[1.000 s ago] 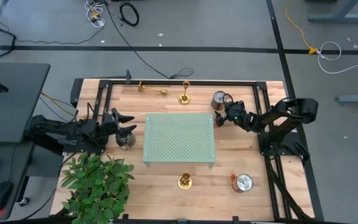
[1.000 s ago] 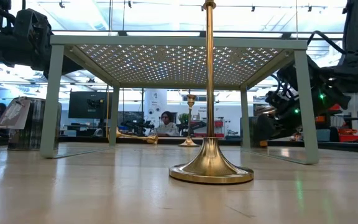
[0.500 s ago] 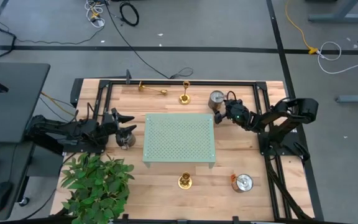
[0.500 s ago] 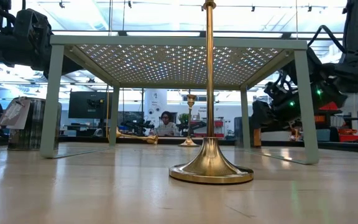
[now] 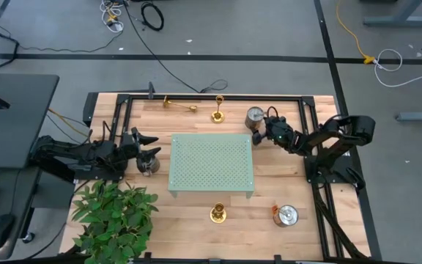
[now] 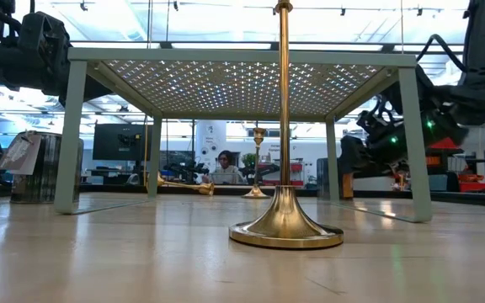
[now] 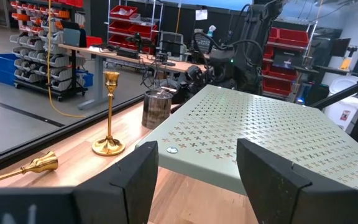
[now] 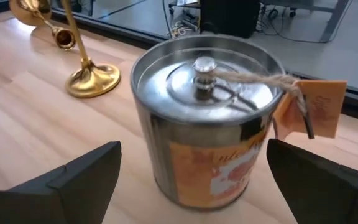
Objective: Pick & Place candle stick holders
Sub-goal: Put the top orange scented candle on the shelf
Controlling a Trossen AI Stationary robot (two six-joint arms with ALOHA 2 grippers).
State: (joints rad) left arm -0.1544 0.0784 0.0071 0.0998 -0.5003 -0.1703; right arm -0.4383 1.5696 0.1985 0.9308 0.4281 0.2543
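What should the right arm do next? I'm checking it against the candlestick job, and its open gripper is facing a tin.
Probably swing the right gripper off the lidded tin toward the upright candlestick beside it. The fingers stand wide open around the tin, holding nothing, and the tin is not what the task wants. The left gripper waits by the perforated stand.

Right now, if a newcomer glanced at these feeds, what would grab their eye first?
Probably the green perforated stand at the table's centre, with a gold candlestick upright on the near side of it. At the far edge, another candlestick stands while a third lies tipped over. The right pincer, wide open, faces a lidded metal tin with an orange tag.
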